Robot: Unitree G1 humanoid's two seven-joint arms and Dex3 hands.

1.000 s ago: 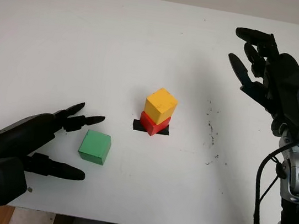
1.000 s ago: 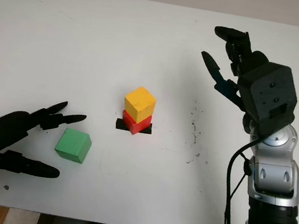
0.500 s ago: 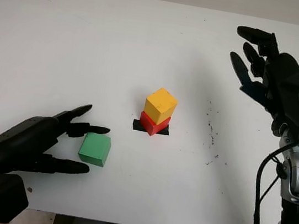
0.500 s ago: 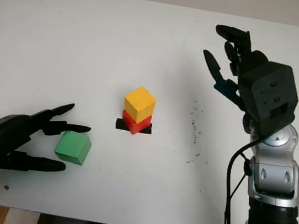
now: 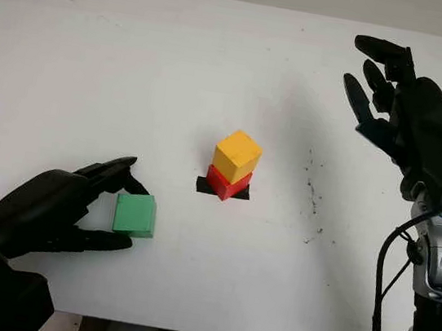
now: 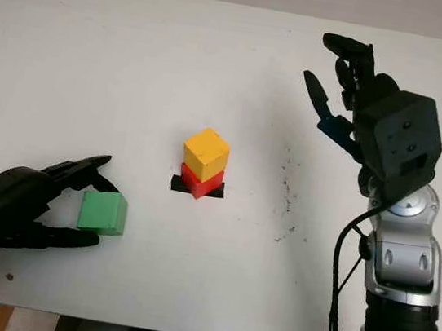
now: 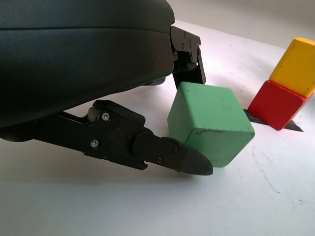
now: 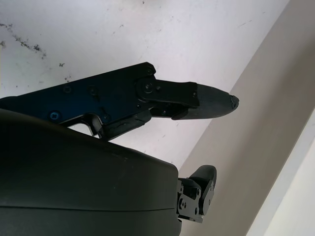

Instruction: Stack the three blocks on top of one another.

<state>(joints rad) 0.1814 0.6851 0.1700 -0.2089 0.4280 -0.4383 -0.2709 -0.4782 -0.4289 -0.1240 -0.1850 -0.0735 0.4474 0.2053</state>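
My left hand [image 5: 58, 208] is at the near left of the white table [image 5: 134, 79], and its black fingers [image 7: 167, 152] are closed around the green block [image 5: 134, 213], one below it on the near side and the others on the far side. In the left wrist view the lower fingertip touches the block's bottom edge, and the block looks like painted wood with rounded corners and a matt face. I cannot tell if the block sits on the table or is already lifted a little. To the right of it, near the middle of the table, the yellow block [image 5: 236, 156] stands on the red block [image 5: 226, 184], lined up so their corners nearly match. The red one sits on a small black mark [image 5: 203, 186] on the table. My right hand [image 5: 391, 95] is raised at the far right, well apart from the blocks, open and holding nothing. Its shell is smooth, hard black plastic, with small screws at the finger joints. Some dark specks [image 5: 311, 195] lie on the table to the right of the stack.
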